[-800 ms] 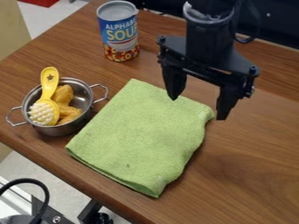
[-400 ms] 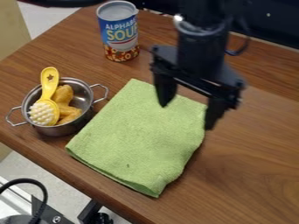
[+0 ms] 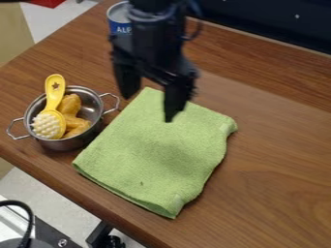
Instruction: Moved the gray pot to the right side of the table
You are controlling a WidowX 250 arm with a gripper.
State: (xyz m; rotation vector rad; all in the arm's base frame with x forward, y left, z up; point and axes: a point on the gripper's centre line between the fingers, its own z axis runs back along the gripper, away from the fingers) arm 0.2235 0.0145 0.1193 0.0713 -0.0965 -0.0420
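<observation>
Gray pot [image 3: 93, 104] near table edge [image 3: 40, 173], beside green cloth [image 3: 155, 152]

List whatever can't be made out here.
In the camera view:
- Lower part of the can: hidden behind the gripper.
- Much of the pot's floor: under the brush and food pieces.
- Edges of the fingers: blurred.
- Arm's upper end: cut off by the top edge.
</observation>
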